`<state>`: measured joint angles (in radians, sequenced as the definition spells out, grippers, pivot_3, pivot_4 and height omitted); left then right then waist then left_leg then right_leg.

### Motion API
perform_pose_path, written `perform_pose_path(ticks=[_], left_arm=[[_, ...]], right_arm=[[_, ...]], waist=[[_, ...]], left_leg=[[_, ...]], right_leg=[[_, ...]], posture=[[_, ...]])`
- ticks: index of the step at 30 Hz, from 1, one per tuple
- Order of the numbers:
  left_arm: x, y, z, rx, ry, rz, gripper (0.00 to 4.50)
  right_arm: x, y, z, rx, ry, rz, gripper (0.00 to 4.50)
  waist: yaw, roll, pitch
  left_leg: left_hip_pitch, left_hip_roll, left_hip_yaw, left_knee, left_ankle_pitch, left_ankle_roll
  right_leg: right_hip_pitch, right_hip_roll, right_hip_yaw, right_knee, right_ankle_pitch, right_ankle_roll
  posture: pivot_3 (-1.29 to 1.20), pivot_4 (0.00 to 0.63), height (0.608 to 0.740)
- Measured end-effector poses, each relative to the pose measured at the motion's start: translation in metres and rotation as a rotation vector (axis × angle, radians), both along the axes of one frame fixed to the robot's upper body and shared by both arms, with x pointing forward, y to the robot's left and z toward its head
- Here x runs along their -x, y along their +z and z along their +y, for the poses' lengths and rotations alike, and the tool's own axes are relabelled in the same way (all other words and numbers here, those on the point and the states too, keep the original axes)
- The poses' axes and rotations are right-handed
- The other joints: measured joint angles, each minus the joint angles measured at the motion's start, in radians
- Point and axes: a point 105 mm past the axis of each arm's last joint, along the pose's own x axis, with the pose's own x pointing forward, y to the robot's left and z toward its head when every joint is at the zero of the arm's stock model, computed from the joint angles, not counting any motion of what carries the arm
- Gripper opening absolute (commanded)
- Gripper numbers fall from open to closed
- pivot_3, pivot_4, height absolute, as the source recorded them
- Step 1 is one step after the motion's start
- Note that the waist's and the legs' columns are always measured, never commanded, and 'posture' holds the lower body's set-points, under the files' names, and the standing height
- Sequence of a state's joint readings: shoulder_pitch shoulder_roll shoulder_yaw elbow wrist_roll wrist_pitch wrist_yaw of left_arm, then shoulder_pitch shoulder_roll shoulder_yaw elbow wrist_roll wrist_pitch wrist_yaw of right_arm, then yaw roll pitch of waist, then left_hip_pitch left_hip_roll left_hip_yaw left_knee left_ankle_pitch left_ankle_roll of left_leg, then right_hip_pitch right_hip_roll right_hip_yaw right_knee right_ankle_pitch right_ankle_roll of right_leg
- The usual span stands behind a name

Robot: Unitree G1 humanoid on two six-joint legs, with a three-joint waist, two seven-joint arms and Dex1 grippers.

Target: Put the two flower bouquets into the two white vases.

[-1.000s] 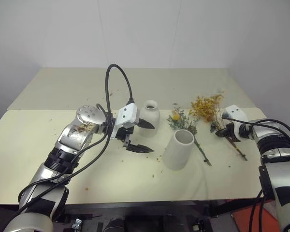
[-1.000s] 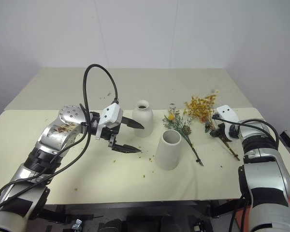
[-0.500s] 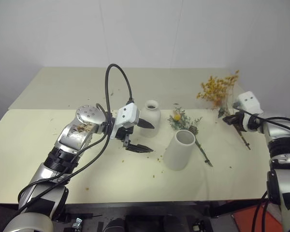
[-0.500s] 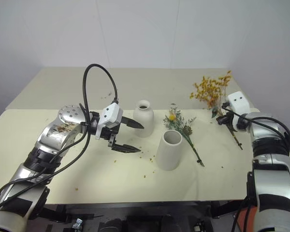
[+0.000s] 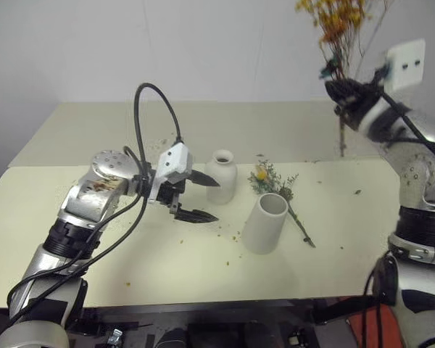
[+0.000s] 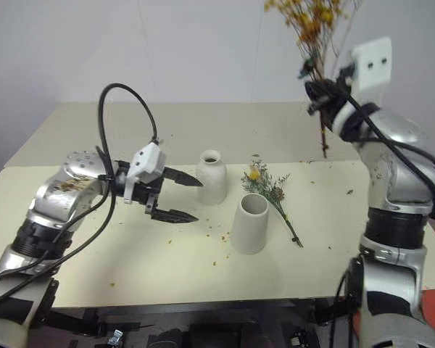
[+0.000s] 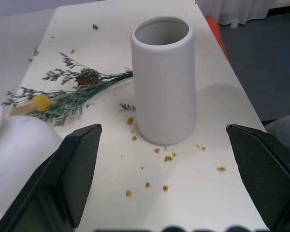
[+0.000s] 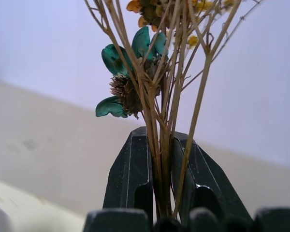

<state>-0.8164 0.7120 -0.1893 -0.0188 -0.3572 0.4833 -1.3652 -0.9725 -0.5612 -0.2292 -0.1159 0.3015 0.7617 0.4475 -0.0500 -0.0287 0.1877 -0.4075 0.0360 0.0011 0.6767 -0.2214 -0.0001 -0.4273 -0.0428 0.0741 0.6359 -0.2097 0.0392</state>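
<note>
Yellow-orange bouquet [image 5: 338, 25] top cropped; stems pinched in right hand [image 5: 346, 93].

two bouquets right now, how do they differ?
Yellow-orange bouquet is upright in the air, stems clamped in the right pincer; the grey-green sprig bunch lies flat on the table, unheld. The first is tiny yellow-orange blossoms on thin bare brown stems; the second is feathery greenery with one yellow ball flower. The sprig bunch lies behind and beside the cylinder vase; the other hangs clear of both vases. Shared: neither is in a vase.
</note>
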Motion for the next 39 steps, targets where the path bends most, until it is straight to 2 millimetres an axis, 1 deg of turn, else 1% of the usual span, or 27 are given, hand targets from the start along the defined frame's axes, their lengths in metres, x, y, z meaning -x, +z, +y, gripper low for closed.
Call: perform_pose_path(ticks=[2,5,9,11,12,15,19,21,25,28,31,34,39], left_arm=[[-0.001,0.0,0.009,-0.007,0.029,-0.003,4.5],[-0.002,-0.002,0.018,-0.011,0.062,0.001,4.5],[-0.003,0.001,0.03,-0.002,0.11,-0.001,4.5],[-0.002,0.001,0.039,0.012,0.142,0.015,4.5],[-0.002,0.0,0.042,0.014,0.154,0.024,4.5],[0.0,-0.006,0.055,0.01,0.204,0.053,4.5],[0.0,-0.011,0.072,-0.003,0.273,0.063,4.5],[0.0,-0.012,0.077,-0.013,0.292,0.062,4.5],[-0.002,-0.008,0.079,0.002,0.316,0.044,4.5],[-0.002,-0.01,0.081,0.003,0.324,0.047,4.5],[-0.001,-0.013,0.081,0.002,0.331,0.054,4.5],[0.0,-0.012,0.08,0.004,0.326,0.046,4.5],[0.0,-0.012,0.08,0.004,0.327,0.043,4.5]], right_arm=[[0.001,0.002,0.021,-0.025,0.029,-0.026,0.78],[-0.002,-0.002,0.047,-0.082,0.081,-0.013,0.78],[0.001,-0.001,0.09,-0.182,0.211,-0.036,0.78],[0.002,-0.002,0.108,-0.231,0.247,-0.051,0.78],[0.001,-0.003,0.114,-0.256,0.256,-0.059,0.78],[-0.003,-0.001,0.123,-0.314,0.25,-0.077,0.78],[-0.004,0.011,0.134,-0.363,0.268,-0.102,0.78],[-0.004,0.013,0.138,-0.37,0.279,-0.111,0.78],[-0.01,0.004,0.15,-0.396,0.294,-0.084,0.78],[-0.015,-0.002,0.154,-0.399,0.283,-0.083,0.78],[-0.023,-0.01,0.154,-0.392,0.229,-0.089,0.78],[-0.03,-0.017,0.154,-0.389,0.182,-0.086,0.78],[-0.031,-0.018,0.152,-0.382,0.155,-0.107,0.78]], waist=[[0.001,0.0,0.0],[0.003,0.0,0.0],[0.005,0.0,0.0],[0.003,0.0,0.0],[0.003,0.0,0.0],[0.003,0.0,0.0],[0.002,0.001,0.0],[0.004,0.001,0.0],[0.001,0.001,0.0],[0.0,0.001,0.0],[-0.001,0.001,0.0],[-0.001,0.001,0.0],[-0.004,0.001,0.0]], left_leg=[[0.0,0.0,0.0,0.0,0.0,0.0],[-0.002,0.0,0.0,0.0,0.0,0.0],[-0.004,0.0,0.0,0.0,0.0,0.0],[-0.008,0.0,0.0,0.001,0.0,0.0],[-0.009,0.0,0.0,0.0,0.0,0.0],[-0.009,0.0,0.0,0.0,0.0,0.0],[-0.009,0.001,0.0,0.0,0.0,0.0],[-0.009,0.001,-0.001,0.0,0.0,0.0],[-0.008,0.001,-0.001,0.0,0.0,0.0],[-0.008,0.001,-0.001,0.0,0.0,0.0],[-0.008,0.001,-0.001,0.0,0.0,0.0],[-0.008,0.001,-0.001,0.0,0.0,0.0],[-0.008,0.001,-0.001,0.0,0.0,0.0]], right_leg=[[0.0,0.0,0.0,0.0,0.0,0.0],[-0.002,0.0,0.0,0.001,0.001,-0.002],[-0.006,0.0,0.0,0.005,0.001,-0.004],[-0.011,0.0,0.0,0.007,0.001,-0.004],[-0.012,0.0,0.0,0.008,0.001,-0.004],[-0.012,0.0,0.0,0.008,0.001,-0.004],[-0.012,0.0,-0.001,0.008,0.001,-0.005],[-0.012,0.0,-0.002,0.008,0.0,-0.005],[-0.012,0.0,-0.002,0.009,0.0,-0.005],[-0.012,0.0,-0.002,0.009,0.0,-0.006],[-0.013,0.0,-0.002,0.009,0.0,-0.006],[-0.013,0.0,-0.002,0.009,0.0,-0.006],[-0.013,0.0,-0.002,0.009,0.0,-0.006]], posture=[[0.0,0.15,0.74],[0.0,0.15,0.74],[0.0,0.15,0.74],[0.0,0.15,0.74],[0.0,0.15,0.74],[0.0,0.15,0.74],[0.0,0.15,0.74],[0.0,0.15,0.74],[0.0,0.15,0.74],[0.0,0.15,0.74],[0.0,0.15,0.74],[0.0,0.15,0.74],[0.0,0.15,0.74]])
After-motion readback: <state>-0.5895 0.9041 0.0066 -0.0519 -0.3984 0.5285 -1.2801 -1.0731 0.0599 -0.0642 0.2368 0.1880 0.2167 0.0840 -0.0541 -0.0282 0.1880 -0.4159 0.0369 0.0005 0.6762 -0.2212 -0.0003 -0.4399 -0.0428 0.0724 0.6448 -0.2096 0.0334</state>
